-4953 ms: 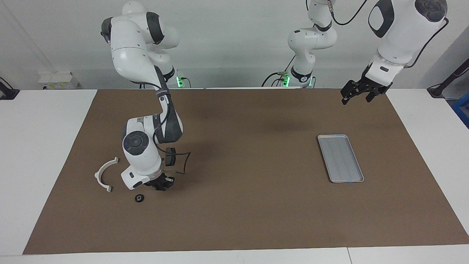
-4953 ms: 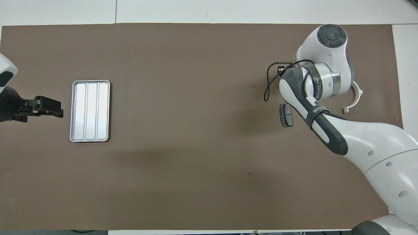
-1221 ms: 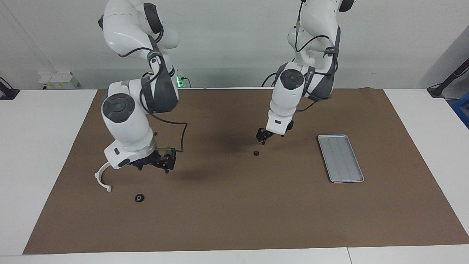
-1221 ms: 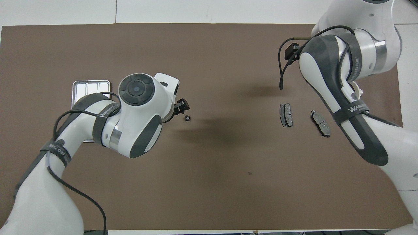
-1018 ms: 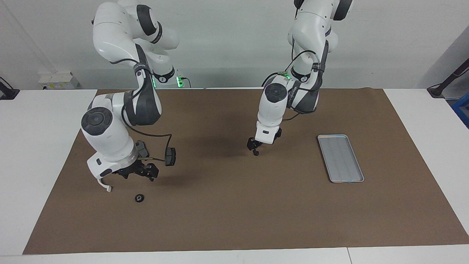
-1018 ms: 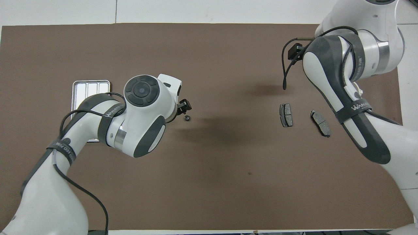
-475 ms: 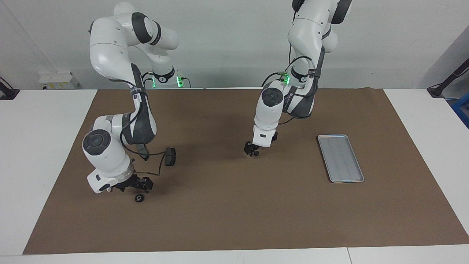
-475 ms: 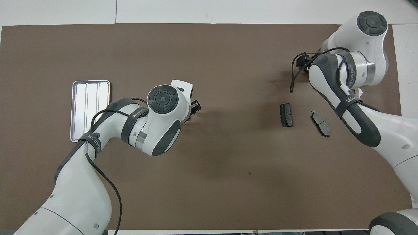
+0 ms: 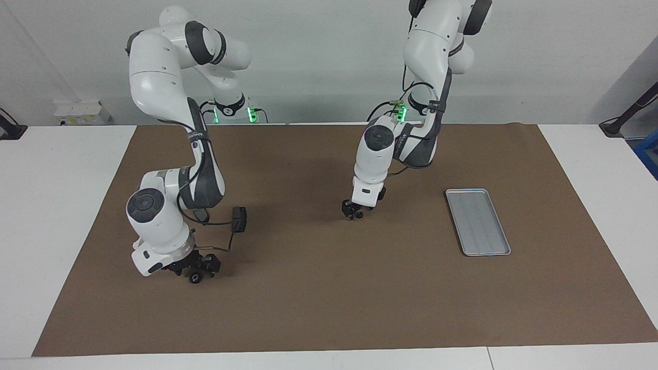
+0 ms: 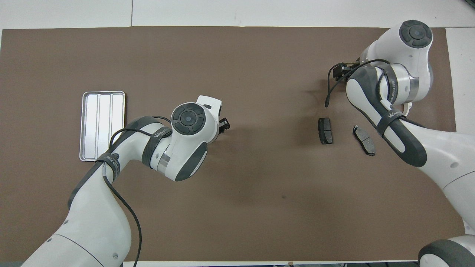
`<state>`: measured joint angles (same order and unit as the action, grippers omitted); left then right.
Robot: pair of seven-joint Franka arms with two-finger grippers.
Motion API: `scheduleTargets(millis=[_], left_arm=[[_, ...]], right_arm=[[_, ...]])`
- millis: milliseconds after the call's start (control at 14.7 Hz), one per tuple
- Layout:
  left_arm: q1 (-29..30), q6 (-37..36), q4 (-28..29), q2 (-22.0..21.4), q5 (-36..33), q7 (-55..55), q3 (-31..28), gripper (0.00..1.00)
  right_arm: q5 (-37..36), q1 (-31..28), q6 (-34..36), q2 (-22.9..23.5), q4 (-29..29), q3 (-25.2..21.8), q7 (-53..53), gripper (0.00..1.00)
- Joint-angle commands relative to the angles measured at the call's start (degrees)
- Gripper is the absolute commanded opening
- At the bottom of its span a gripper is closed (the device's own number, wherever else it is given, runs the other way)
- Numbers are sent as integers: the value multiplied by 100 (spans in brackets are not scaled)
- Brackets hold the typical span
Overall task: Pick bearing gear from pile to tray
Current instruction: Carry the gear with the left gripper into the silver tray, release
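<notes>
Bearing gear (image 9: 195, 279), a small black round part, lies on the brown mat (image 9: 329, 308) toward the right arm's end of the desk (image 9: 56, 205), closer to the desk edge farthest from the robots. The right gripper (image 9: 199, 267) is low, directly over it and seems to touch it; the gripper is open. A dark brake pad (image 9: 239, 219) lies nearer to the robots. The left gripper (image 9: 353, 211) is low over the mat's middle, its state unclear. The empty tray (image 9: 478, 221) lies toward the left arm's end, well apart.

Tray (image 9: 478, 222) brushed metal; mat (image 9: 329, 288) matt, perhaps paper.
</notes>
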<state>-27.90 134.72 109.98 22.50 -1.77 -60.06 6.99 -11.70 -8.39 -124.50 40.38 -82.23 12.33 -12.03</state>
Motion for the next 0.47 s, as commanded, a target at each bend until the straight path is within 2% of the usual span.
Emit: scheduleTargets(millis=[0, 204, 271, 407], left_arm=[[-84, 151, 85, -26, -122, -138, -84, 52], [-66, 116, 50, -26, -113, -138, -84, 9], [-57, 81, 41, -26, -113, -147, -84, 0], [-31, -452, -150, -35, -130, -138, -101, 0]], right_arm=[[-166, -84, -136, -30, -118, 76, 69, 100], [-166, -84, -145, -30, -144, 76, 95, 99], [-166, -93, -154, -30, -153, 76, 174, 97], [-166, -137, -285, -30, -188, 76, 236, 95]])
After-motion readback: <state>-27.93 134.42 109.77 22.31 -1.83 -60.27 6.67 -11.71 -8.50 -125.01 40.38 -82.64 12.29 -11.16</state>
